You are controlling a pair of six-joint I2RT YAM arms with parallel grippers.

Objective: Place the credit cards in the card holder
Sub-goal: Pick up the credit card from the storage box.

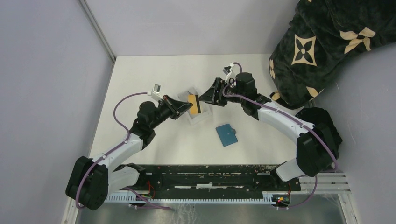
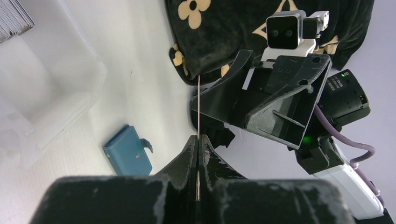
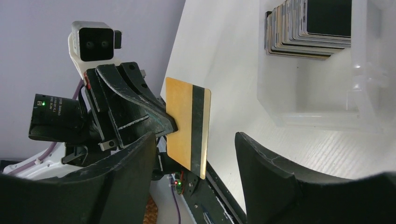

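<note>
Left gripper point(image 2: 198, 140) of mine is pressed together on 1 edge of the gold card point(image 3: 187, 126), holding it roughly flat in the air near the clear tray point(image 3: 322, 119). My right gripper point(image 3: 196, 140) faces it with its fingers spread. From its wrist view they frame the card 1 to each side, and as far as I can judge neither touches it.

I expect the card to be light, thin and stiff, with slick faces and a little spring. With so narrow a pinch it could pivot or slip, so I would grip it across both flat faces close to 1 end. That leaves the far edge free to lead into a pocket.

The card holder point(image 1: 227, 135) lies flat on the table point(image 1: 154, 74), nearer my bases and well apart from the card. It looks folded shut, with its snap tab out to the side. It seems soft and light, so I think it would slide if pushed and wants 1 gripper to steady it.

I count 1 gold card in hand, 1 card holder, 1 tray and 1 stack of cards point(image 3: 308, 28) standing in that tray. The stack is packed too tightly for me to count, though it holds far more than 2.
</note>
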